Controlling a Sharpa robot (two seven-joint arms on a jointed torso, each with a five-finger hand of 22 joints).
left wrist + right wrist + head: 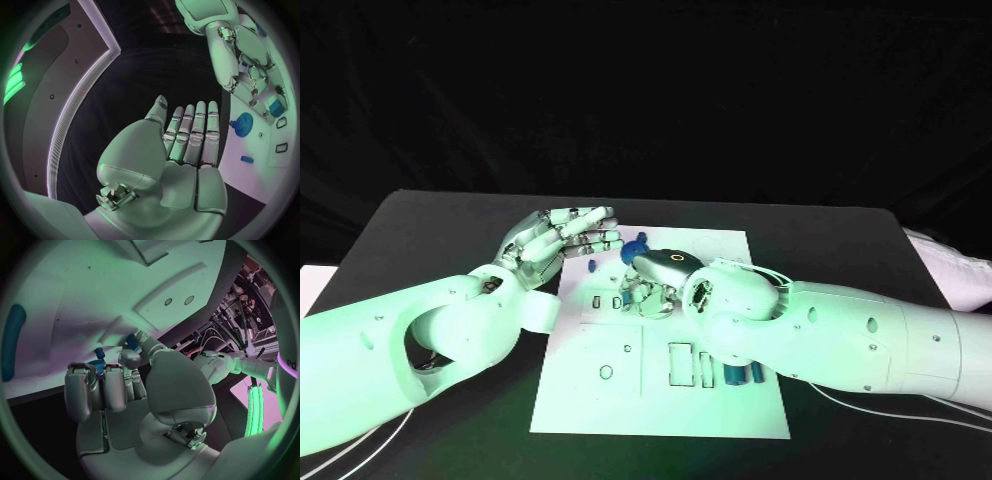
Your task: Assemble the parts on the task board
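Observation:
The white task board [596,395] lies in the middle of the table. My right hand [664,272] is curled palm-down over the board's centre; its thumb and a finger [130,359] pinch a small blue rectangular block [132,342], also seen at its fingertips [275,106]. A blue gear [635,248] stands on the board just beyond that hand, and a small blue piece [589,267] lies beside it. My left hand [567,235] hovers flat over the board's far left corner, fingers [190,132] straight and together, holding nothing.
Two more blue parts [736,375] lie beside slots at the board's near right, partly under my right forearm. Empty slots [681,362] mark the board's near half. Black table [430,230] surrounds the board.

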